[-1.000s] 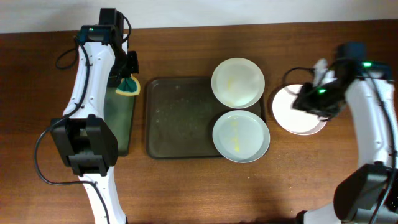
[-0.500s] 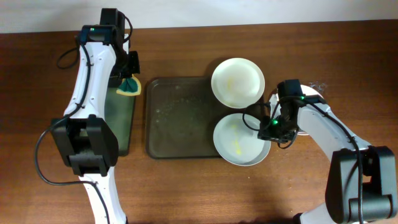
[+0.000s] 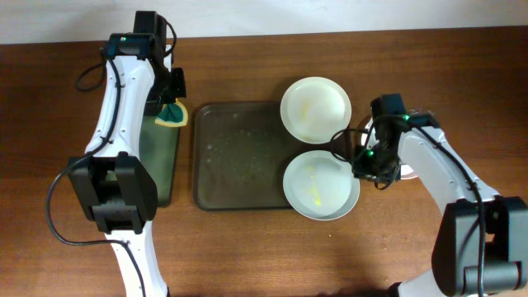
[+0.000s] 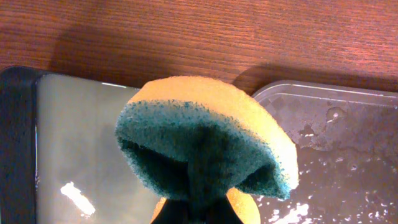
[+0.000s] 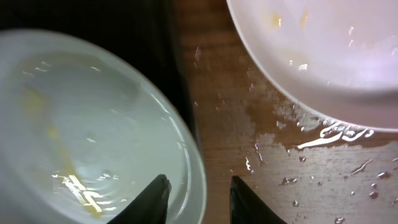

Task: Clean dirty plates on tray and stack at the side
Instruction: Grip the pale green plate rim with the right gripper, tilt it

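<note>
Tray holds 2 yellow-smeared plates at its right end.

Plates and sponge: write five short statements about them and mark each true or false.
1. The left gripper is pinching a sponge. True.
2. The sponge is pressed onto a plate. False: it is held at the left edge of the tray and touches no plate.
3. The right gripper has one finger on each side of the rim of the grey-green plate. True.
4. The white plate and the grey-green plate are spotless. False: both show yellowish smears.
5. All three plates rest on the tray. False: the third plate lies on the wet table, to the right of the tray.
</note>
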Controlling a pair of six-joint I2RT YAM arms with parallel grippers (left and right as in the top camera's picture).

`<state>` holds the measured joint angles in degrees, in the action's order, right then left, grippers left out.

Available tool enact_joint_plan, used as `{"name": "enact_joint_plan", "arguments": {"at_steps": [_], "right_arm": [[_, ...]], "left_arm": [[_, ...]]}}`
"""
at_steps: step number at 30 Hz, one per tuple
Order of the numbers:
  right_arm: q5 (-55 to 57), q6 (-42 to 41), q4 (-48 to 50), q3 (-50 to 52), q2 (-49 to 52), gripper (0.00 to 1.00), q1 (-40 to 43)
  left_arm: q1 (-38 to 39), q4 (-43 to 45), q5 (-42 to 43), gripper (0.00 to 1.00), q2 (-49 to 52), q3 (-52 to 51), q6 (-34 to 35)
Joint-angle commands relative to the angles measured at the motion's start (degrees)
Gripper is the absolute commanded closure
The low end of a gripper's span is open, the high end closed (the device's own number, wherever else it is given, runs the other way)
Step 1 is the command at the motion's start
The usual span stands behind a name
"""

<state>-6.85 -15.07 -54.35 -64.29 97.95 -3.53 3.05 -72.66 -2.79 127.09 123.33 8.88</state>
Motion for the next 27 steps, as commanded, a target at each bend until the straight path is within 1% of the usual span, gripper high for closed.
{"name": "enact_joint_plan", "arguments": {"at_steps": [1,3,7,8,10,12,15,18,22,23,25,27], "right_arm": [[-0.17,-1.60,2.64,4.39,0.02,0.71,-0.28],[-1.55,-1.62,4.81,6.43,0.02,0.76,-0.26],[-3.37,-2.08,5.55,7.85,0.02,0.80,-0.81],[-3.45,-2.64,6.84,9.05,0.02,0.83,-1.75],[-3.39,-3.06,7.26,9.33,0.02,0.93,-2.12],[-3.21,-3.06,7.19,9.33,0.02,0.95,-2.08],[-3.04,-3.06,6.47,9.16,0.02,0.96,-2.08],[-3.02,-3.02,1.73,5.86,-0.15,0.96,-2.10],[-3.52,-3.04,-7.28,-2.56,-0.85,0.96,-3.37],[-4.37,-3.06,-7.69,-3.76,-0.85,0.96,-4.28],[-6.27,-6.14,-5.68,-4.79,-0.85,0.96,-7.74],[-6.01,-12.74,-0.02,-4.61,-0.72,0.96,-12.61]], "left_arm": [[0.17,0.15,0.44,1.00,-0.13,0.46,0.66],[0.17,0.15,0.44,1.00,-0.13,0.46,0.66],[0.17,0.15,0.44,1.00,-0.13,0.46,0.66],[0.17,0.15,0.44,1.00,-0.13,0.46,0.66],[0.17,0.20,0.44,1.00,-0.13,0.46,0.66],[0.17,0.17,0.44,1.00,-0.13,0.46,0.48],[0.17,0.20,0.44,1.00,-0.13,0.46,0.48],[0.17,0.20,0.44,1.00,-0.13,0.46,0.48],[0.17,0.20,0.44,1.00,-0.13,0.46,0.48],[0.17,0.20,0.44,1.00,-0.13,0.46,0.48],[0.17,0.20,0.44,1.00,-0.13,0.46,0.48],[0.17,0.22,0.46,1.00,-0.13,0.46,0.50]]}}
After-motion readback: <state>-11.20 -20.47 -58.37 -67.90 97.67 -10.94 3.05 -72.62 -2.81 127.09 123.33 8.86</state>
